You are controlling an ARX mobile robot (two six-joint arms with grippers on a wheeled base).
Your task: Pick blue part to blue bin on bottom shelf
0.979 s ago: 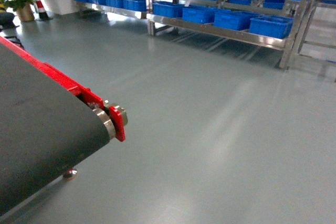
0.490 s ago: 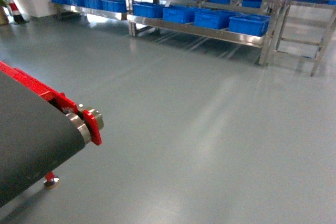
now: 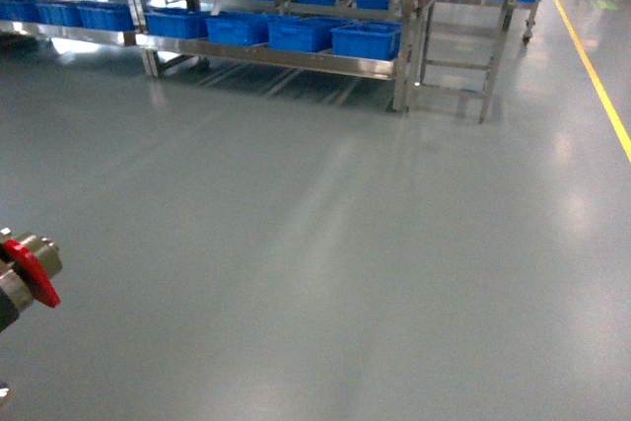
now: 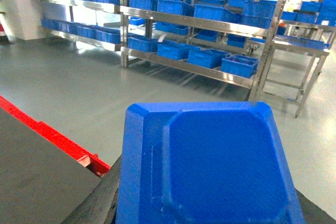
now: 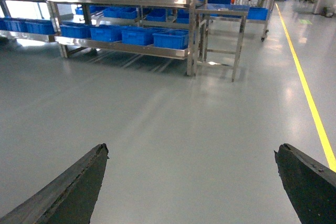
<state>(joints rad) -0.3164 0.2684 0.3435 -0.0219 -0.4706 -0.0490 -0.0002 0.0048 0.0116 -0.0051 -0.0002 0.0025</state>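
Note:
The blue part (image 4: pixel 210 161), a flat moulded plastic piece with bevelled corners, fills the lower middle of the left wrist view. My left gripper (image 4: pixel 210 208) is shut on it, and a dark finger (image 4: pixel 102 200) shows at its left side. My right gripper (image 5: pixel 191 150) is open over bare grey floor with nothing between its fingers. Across the floor stands a steel rack whose bottom shelf (image 3: pixel 286 58) carries a row of blue bins (image 3: pixel 365 39). The same bins (image 4: pixel 239 65) show in the left wrist view. Neither gripper appears in the head view.
The conveyor's red end roller (image 3: pixel 30 273) sits at the head view's left edge, with its dark belt (image 4: pixel 37 177) beside my left gripper. A steel stand (image 3: pixel 463 7) adjoins the rack's right end. A yellow floor line (image 3: pixel 596 76) runs along the right.
The head view has swung right. The conveyor has slid almost out at the left, and the rack has shifted left, revealing the steel stand and the yellow line.

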